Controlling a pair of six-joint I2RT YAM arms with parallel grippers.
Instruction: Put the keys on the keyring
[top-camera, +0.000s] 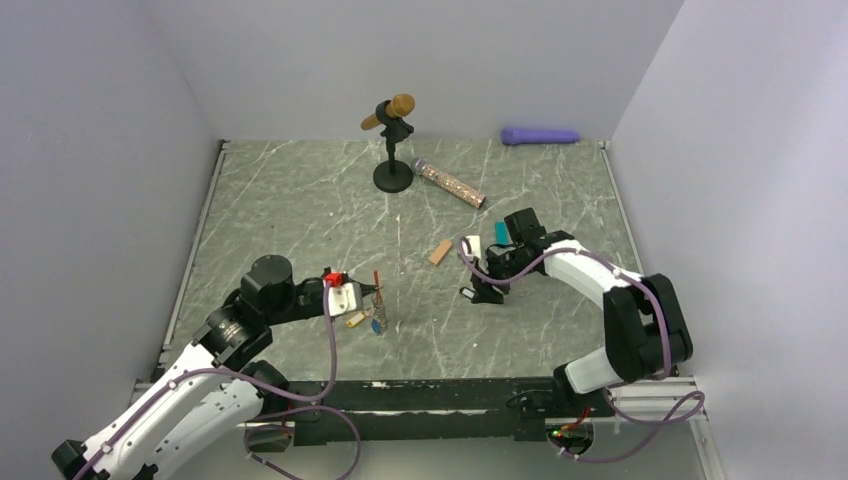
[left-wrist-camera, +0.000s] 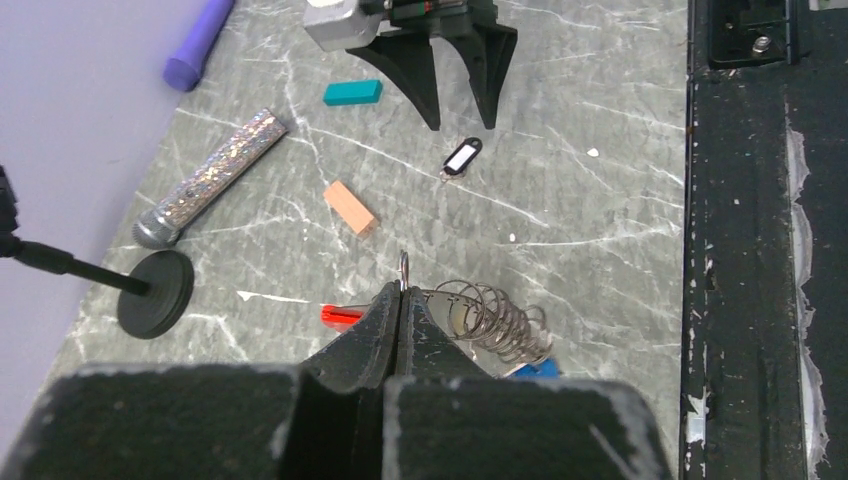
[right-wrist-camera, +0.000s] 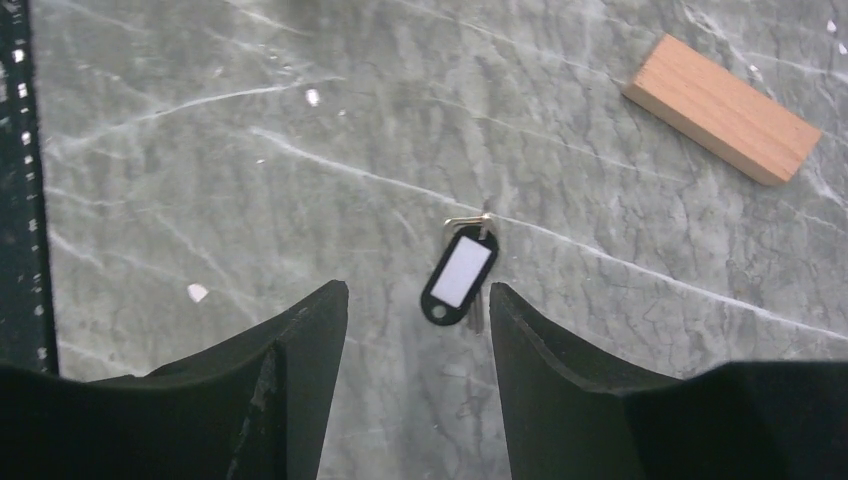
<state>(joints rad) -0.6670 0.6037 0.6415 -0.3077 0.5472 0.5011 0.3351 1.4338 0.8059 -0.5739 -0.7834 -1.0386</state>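
Left gripper: jaws pressed together, pinching the keyring by a thin wire loop that pokes out past the tips. Its silvery coil trails off to one side of the fingertips and the red clip sticks out on the other. A blue-tagged key sits at the coil's far end. A yellow-tagged key is just beside it; cannot tell whether it is attached.

Right gripper: jaws moderately apart, holding nothing. A black-tagged key lies flat on the table just ahead of the tips, in line with the gap and nearer one finger. Its tag is oblong and black with a white label window, with silvery metal showing at its top. A tan wooden block lies farther ahead, well apart.
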